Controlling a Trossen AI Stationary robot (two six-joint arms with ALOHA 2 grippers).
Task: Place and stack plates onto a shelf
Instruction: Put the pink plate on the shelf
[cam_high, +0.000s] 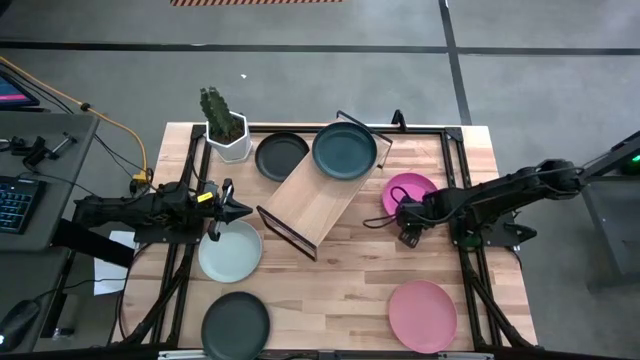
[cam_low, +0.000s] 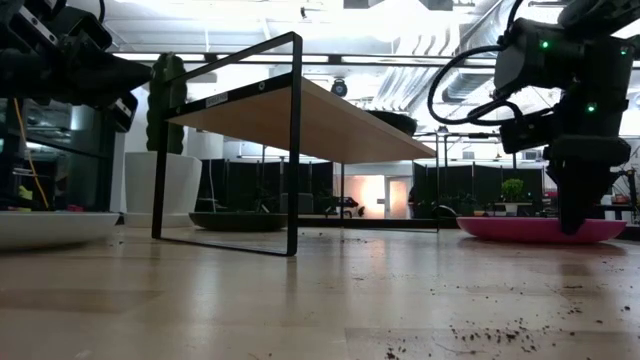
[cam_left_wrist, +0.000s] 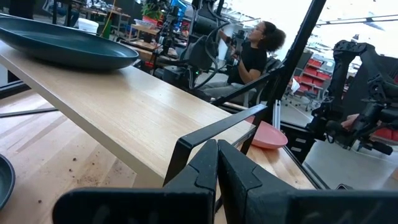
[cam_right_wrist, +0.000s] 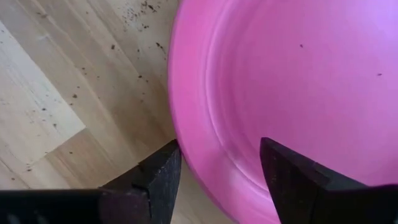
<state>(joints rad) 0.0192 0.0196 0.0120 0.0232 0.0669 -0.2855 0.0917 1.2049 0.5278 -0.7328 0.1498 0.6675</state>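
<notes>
Right gripper (cam_right_wrist: 214, 180) half open, holding nothing, straddling rim of magenta plate (cam_high: 408, 189) near table's right edge. We sink lower, then pinch rim squarely. Left gripper (cam_high: 238, 210) shut, empty.

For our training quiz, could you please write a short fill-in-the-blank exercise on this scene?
1. The plate on the shelf is dark ____.
2. The right gripper, fingers open, straddles the rim of the ____ plate.
3. The left gripper, fingers shut, hangs over the pale ____ plate.
4. The white pot holds a ____.

Missing words: teal; magenta; mint; cactus
</notes>
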